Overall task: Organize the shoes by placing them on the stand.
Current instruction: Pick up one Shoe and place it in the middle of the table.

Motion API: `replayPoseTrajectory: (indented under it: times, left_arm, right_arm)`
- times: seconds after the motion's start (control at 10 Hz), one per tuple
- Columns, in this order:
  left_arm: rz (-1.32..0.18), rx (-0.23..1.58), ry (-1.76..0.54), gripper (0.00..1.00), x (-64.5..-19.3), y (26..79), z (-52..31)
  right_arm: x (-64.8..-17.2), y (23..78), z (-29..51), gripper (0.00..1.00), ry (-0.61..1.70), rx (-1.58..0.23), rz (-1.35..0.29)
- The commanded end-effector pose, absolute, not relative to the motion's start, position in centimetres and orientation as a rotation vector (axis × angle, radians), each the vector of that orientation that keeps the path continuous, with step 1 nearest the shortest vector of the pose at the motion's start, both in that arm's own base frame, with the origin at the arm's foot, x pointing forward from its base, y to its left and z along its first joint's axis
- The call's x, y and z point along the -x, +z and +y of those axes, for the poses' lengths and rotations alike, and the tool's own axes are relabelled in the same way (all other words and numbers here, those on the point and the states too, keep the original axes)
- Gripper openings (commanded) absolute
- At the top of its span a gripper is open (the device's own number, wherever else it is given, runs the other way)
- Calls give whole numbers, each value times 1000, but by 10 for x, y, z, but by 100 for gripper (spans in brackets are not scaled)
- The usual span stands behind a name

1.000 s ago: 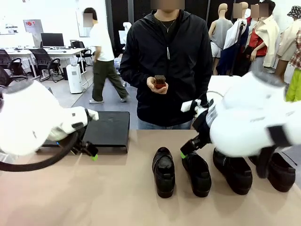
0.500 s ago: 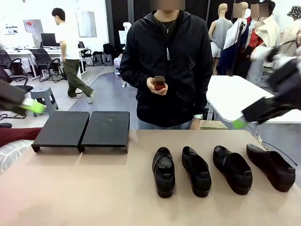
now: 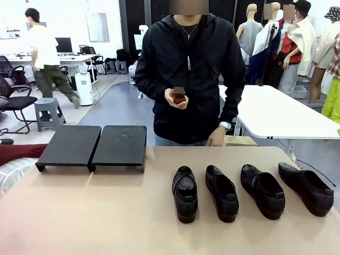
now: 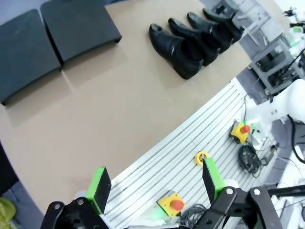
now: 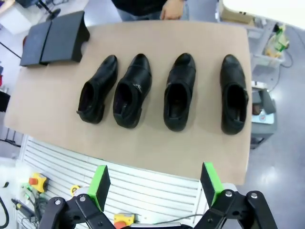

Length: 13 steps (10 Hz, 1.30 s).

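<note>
- On the tabletop (image 3: 106, 212), to the robot's right of the stand (image 3: 93, 146) and nearer the robot's edge than it, the four black shoes (image 3: 222, 192) lie side by side in a row, well apart from the stand.
- Both platforms of the stand are bare, so the task looks unstarted: no shoe is placed and all four are left to move.
- The left pincer (image 4: 156, 183) hangs high over the robot's edge of the tabletop, diagonally across from the stand, its green pads wide apart with nothing between them.
- The right pincer (image 5: 155, 183) hangs high on the shoes' side, away from the stand, likewise spread and empty.
- The front view adds the person behind the tabletop, just right of the stand, one hand (image 3: 177, 100) holding a small brown object (image 3: 180, 91) at chest height and the other hand (image 3: 216, 138) at the far edge.
- The right wrist view looks down into all four shoe openings and shows the toes pointing to the far edge, where the stand sits.
- The left wrist view adds a white ribbed panel (image 4: 190, 143) below the near edge, carrying yellow boxes (image 4: 171, 205) with red buttons.
</note>
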<state>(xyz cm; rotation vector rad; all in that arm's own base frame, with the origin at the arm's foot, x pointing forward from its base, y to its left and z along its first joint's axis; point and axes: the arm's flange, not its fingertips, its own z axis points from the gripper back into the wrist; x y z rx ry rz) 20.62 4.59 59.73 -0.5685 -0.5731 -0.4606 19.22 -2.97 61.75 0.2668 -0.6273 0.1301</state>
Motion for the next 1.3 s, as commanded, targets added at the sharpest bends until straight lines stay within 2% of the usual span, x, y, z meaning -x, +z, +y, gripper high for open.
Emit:
replayPoseTrajectory:
  times: [0.0, 0.4, 0.6, 0.8, 1.0, 1.2]
  left_arm:
    - [-632, 576, -458, 100, -194, 610, 42]
    - [-632, 576, -458, 100, -194, 610, 42]
    - [-632, 576, -458, 100, -194, 610, 42]
    - [-632, 576, -458, 100, -194, 610, 42]
    - [-632, 576, -458, 100, -194, 610, 42]
    - [-632, 576, -458, 100, -194, 610, 42]
  right_arm:
    - [-192, 619, -12, 100, 175, -272, -617]
    - [-192, 619, -12, 100, 163, -258, -623]
    - [-265, 619, 31, 100, 272, -215, -462]
    - [-303, 610, 45, 100, 303, -210, -388]
    - [-269, 615, -2, 100, 232, -245, -357]
    - [-197, 632, -70, 100, 121, -277, -372]
